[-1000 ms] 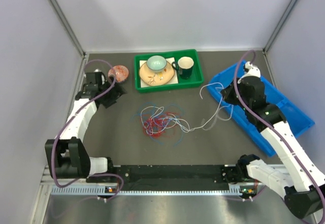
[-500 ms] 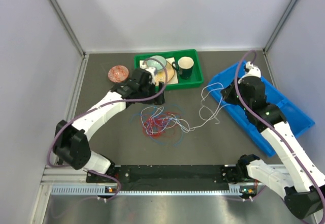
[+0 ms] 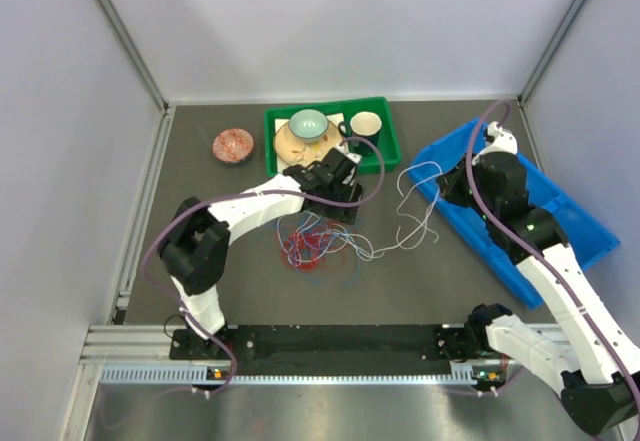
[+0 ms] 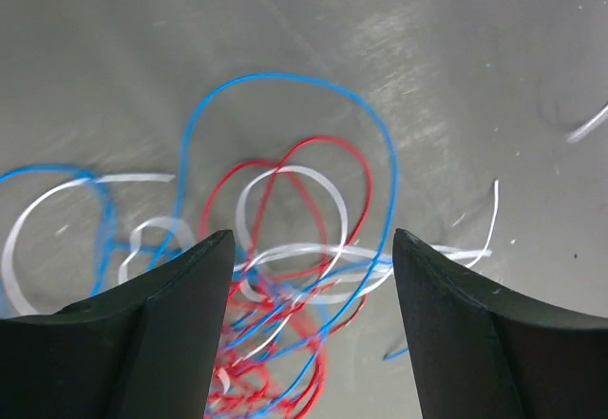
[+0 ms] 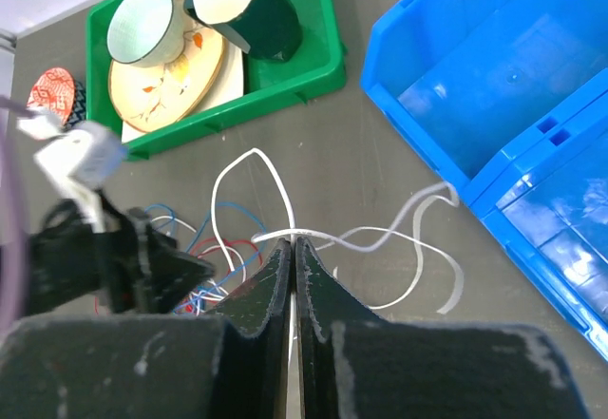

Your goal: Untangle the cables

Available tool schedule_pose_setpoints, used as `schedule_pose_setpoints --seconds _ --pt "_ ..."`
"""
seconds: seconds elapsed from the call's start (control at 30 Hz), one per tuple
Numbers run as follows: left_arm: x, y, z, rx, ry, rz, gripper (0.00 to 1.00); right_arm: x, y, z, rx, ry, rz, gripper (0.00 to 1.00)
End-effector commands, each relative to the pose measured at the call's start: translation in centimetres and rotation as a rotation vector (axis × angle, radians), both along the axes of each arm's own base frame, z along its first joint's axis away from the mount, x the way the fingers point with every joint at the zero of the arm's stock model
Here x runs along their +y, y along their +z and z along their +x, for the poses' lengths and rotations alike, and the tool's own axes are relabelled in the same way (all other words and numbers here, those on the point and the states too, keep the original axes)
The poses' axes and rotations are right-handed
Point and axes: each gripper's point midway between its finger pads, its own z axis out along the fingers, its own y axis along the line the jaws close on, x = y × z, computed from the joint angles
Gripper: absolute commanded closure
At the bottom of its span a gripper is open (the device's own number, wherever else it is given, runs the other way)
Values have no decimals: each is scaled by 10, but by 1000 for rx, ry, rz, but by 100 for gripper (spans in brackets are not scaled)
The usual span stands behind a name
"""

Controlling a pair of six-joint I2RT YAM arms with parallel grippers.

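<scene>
The cables lie tangled in the middle of the table: a knot of red, blue and white loops (image 3: 314, 245). In the left wrist view the blue cable (image 4: 285, 79), red cable (image 4: 328, 143) and white cable (image 4: 285, 172) cross each other just below my fingers. My left gripper (image 3: 340, 207) hovers over the far side of the knot, open and empty (image 4: 313, 248). My right gripper (image 3: 452, 183) is shut on the white cable (image 5: 380, 238), which runs from the knot to the right in loose loops (image 3: 415, 211). The pinch shows in the right wrist view (image 5: 293, 240).
A green tray (image 3: 385, 158) at the back holds a bowl (image 3: 308, 123), a plate and a dark mug (image 3: 364, 126). A blue bin (image 3: 565, 223) lies at the right under my right arm. A pink round dish (image 3: 232, 145) sits at the back left.
My left arm has swung from the far left by the pink dish across to above the cable knot. My right gripper has stayed put, holding the white cable, whose loops shifted slightly.
</scene>
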Motion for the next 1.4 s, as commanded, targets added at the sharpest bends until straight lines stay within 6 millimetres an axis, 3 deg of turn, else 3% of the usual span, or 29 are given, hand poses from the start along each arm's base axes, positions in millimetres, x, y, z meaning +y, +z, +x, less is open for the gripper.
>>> schedule_pose_setpoints --seconds 0.0,0.3,0.4,0.43,0.6,0.83,1.07,1.37 --pt "-24 3 5 -9 -20 -22 29 -2 24 2 -77 -14 32 100" --pt "-35 -23 -1 57 -59 -14 40 -4 24 2 -76 -23 30 100" --pt "-34 -24 0 55 -53 -10 55 -4 24 2 -78 -22 32 100" --pt "-35 -23 0 53 -51 -12 67 -3 25 2 -77 -21 32 100" --pt "-28 -5 10 -11 -9 -5 99 -3 27 2 -82 -20 33 100" --pt "-14 41 26 -84 76 -79 100 -4 28 2 -86 -20 29 100" --pt "21 81 47 -86 214 -304 100 -5 29 0 -93 -21 30 100" --pt "57 72 52 -78 297 -284 100 -5 44 -1 -122 -15 39 100"
